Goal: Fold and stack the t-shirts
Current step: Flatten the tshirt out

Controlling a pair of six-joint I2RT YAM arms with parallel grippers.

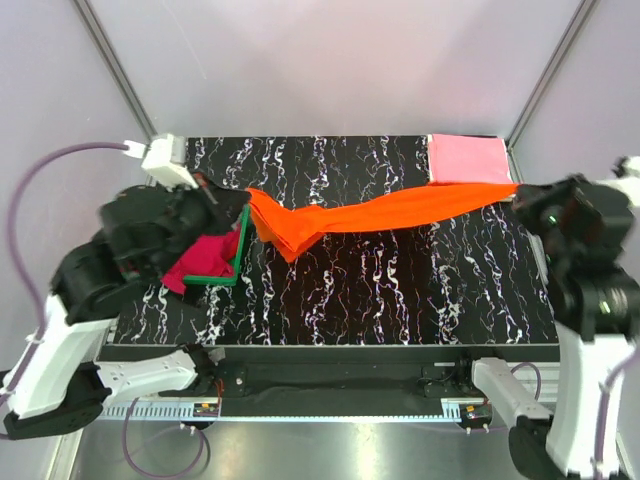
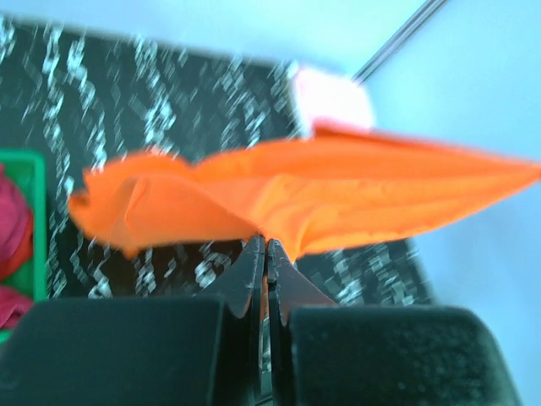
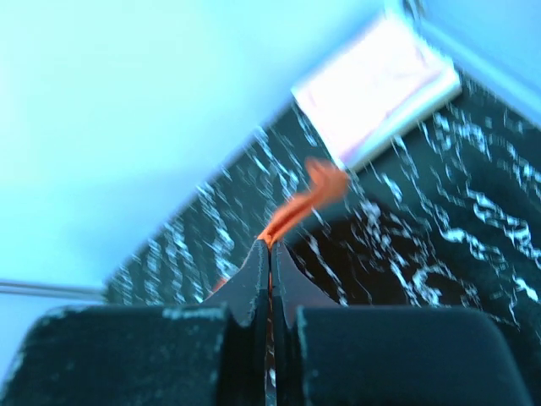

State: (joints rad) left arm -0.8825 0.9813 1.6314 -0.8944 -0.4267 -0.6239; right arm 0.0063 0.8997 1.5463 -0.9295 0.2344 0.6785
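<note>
From above, the orange t-shirt [image 1: 370, 215] runs stretched in a long band across the far part of the tabletop [image 1: 400, 300]. It reaches from the left hand [image 1: 243, 203], by the green bin [image 1: 238, 262], to the right hand [image 1: 518, 192] at the right edge. Only this view shows both ends at once. It also shows the crimson t-shirt [image 1: 205, 255] bunched in the bin. The pink t-shirt [image 1: 468, 160] lies folded flat in the far right corner, its near edge just beside the orange cloth.

The left wrist view shows what the overhead cannot: the left hand's fingers [image 2: 254, 266] are pressed together on an edge of the orange cloth, which spreads out beyond them. The right wrist view, though blurred, shows the right hand's fingers [image 3: 256, 271] likewise pinching a thin orange tip.

The tabletop is black with white marbling. Pale walls [image 1: 330, 60] and slanted metal posts [image 1: 120, 70] enclose it.
</note>
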